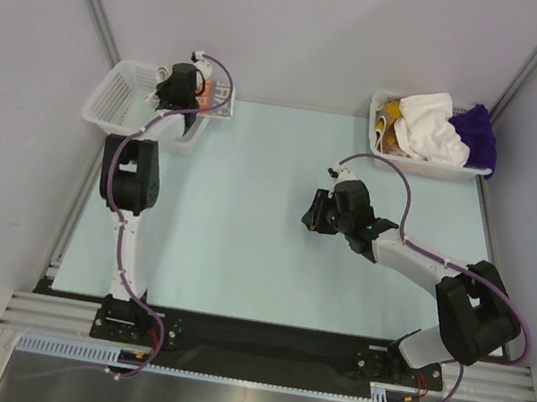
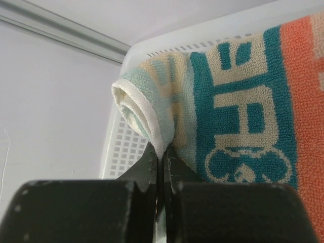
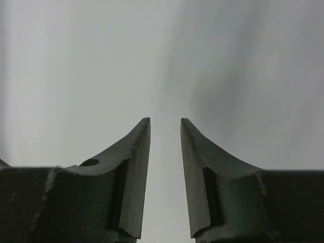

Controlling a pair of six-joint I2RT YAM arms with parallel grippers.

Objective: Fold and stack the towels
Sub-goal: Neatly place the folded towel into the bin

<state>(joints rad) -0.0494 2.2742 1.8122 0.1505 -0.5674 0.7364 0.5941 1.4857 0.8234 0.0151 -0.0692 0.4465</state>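
Left gripper (image 2: 161,154): closed tight on a printed towel (image 2: 243,126), pinching its white hem just below a rolled corner.
Right gripper (image 3: 165,125): open, and we see nothing between its fingers.
Printed towel: it sits at the left basket (image 1: 111,102) in the far-left corner of the table (image 1: 244,228), with the basket's white wall right behind it. We cannot tell whether it rests on the basket floor or hangs from the grip.
Other towels: a white towel (image 1: 430,124) and a purple towel (image 1: 476,133) lie in a loose heap in the right basket (image 1: 420,167) at the far-right corner, with a bit of mustard cloth beside them.
Which way the cloth lies: from the left wrist, almost all of the printed towel spreads to the right of the pinch and away from it. Only the rolled corner curls over to the left.
Long axis: the orange band runs away from the fingers towards the basket wall, so we judge the length goes that way. The towel leaves the picture, so we are not sure.
Nearer arm: the left arm is on the printed towel. The right gripper hovers over the middle-right of the table, well apart from it and nearer the right basket.
Next move, our judgement: whether we let go or lift, the left arm acts alone, and the cloth will trail to the right of the pinch. The right arm is better placed for the heap.
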